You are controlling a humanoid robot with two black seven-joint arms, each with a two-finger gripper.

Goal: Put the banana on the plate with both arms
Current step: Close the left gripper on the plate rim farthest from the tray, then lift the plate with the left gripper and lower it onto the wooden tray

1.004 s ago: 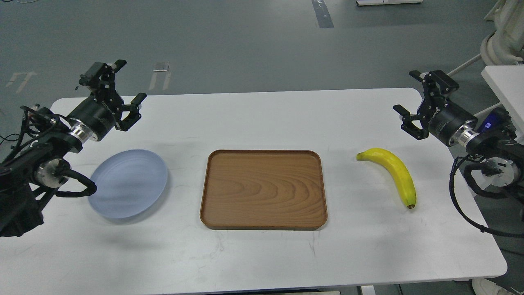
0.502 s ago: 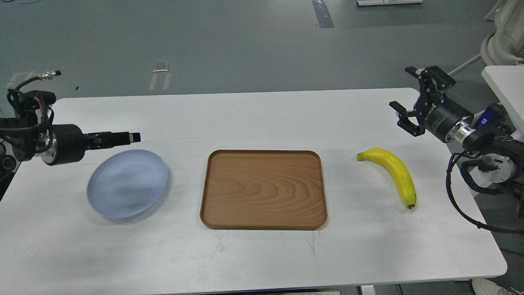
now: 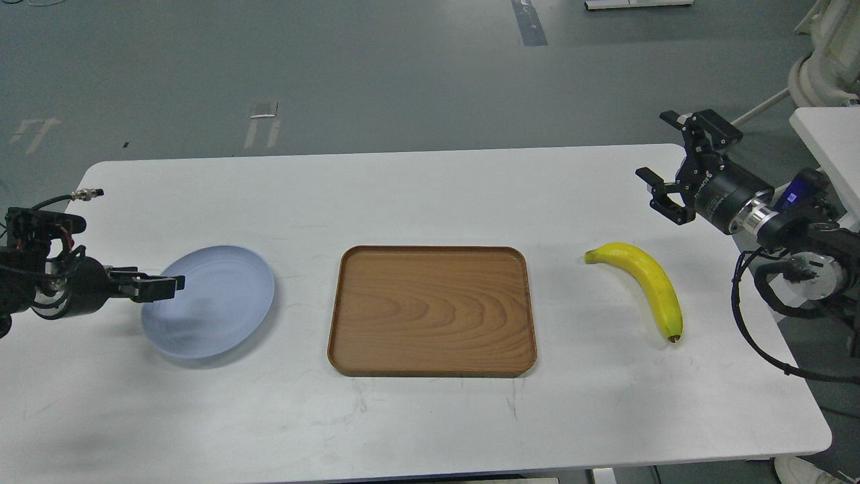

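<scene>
Banana (image 3: 646, 284) lies on the white worktop (image 3: 430, 417) at my right, well apart from the pale blue plate (image 3: 215, 306) at my left, with the brown wooden tray (image 3: 432, 310) between them. My right gripper (image 3: 662, 176) hangs above the far right of the worktop, beyond the banana and not touching it, its fingers spread apart with nothing between them. My left gripper (image 3: 164, 284) points steeply down at the plate's left rim; it is seen edge-on, so I cannot tell whether its fingers are apart or together, nor whether they touch the rim.

The banana looks light and fairly firm, but its skin is smooth and the fruit would bruise under a hard squeeze. I judge the thick middle of the curve the best place to take hold, across its width, away from the dark tip and the narrow stem end, where it could swing or slip. The plate seems stiff and shallow, and likely slides easily on the worktop, so its rim is the place to steady it.

Count: one banana, one plate, one tray, two grippers.
</scene>
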